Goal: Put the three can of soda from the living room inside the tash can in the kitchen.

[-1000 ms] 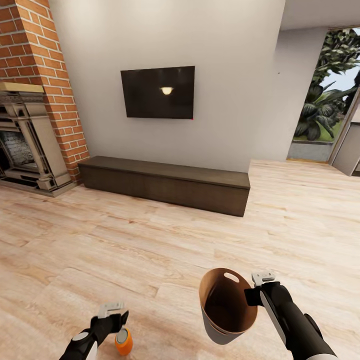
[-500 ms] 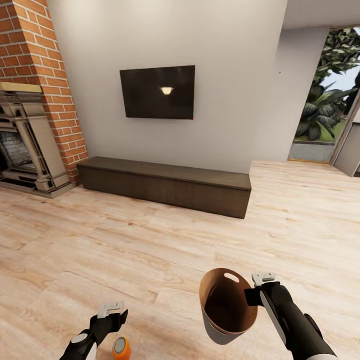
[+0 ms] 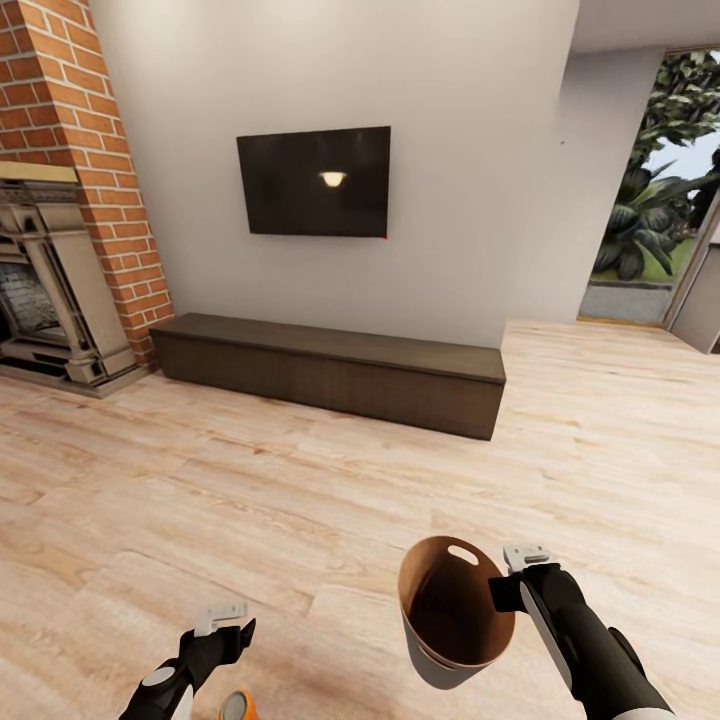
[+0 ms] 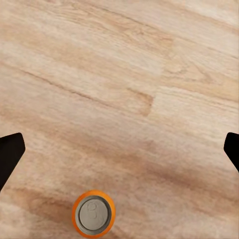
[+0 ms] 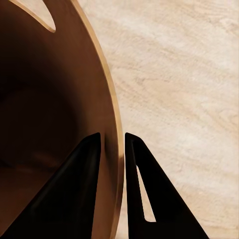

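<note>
An orange-red can of soda (image 4: pixel 93 214) stands upright on the wood floor, its grey top showing; in the head view the can (image 3: pixel 238 706) is cut by the bottom edge. My left gripper (image 3: pixel 225 625) hovers above and just beyond it, open, with its dark fingertips (image 4: pixel 10 154) wide apart and nothing between them. The tan-brown tash can (image 3: pixel 455 600) hangs tilted at the lower right, its dark inside and oval hand slot showing. My right gripper (image 3: pixel 510 577) is shut on its rim, one finger inside the wall (image 5: pixel 50 99) and one outside.
A long dark low cabinet (image 3: pixel 330 372) stands against the pale wall under a black TV (image 3: pixel 314 181). A brick fireplace (image 3: pixel 60 250) is at the left. A glass door to greenery (image 3: pixel 655 200) opens at the right. Light plank floor (image 3: pixel 300 500) stretches between.
The whole head view has shifted slightly, so the camera moved. The orange can now shows nearer the picture's bottom edge, away from my left gripper. The right gripper still holds the bin.
</note>
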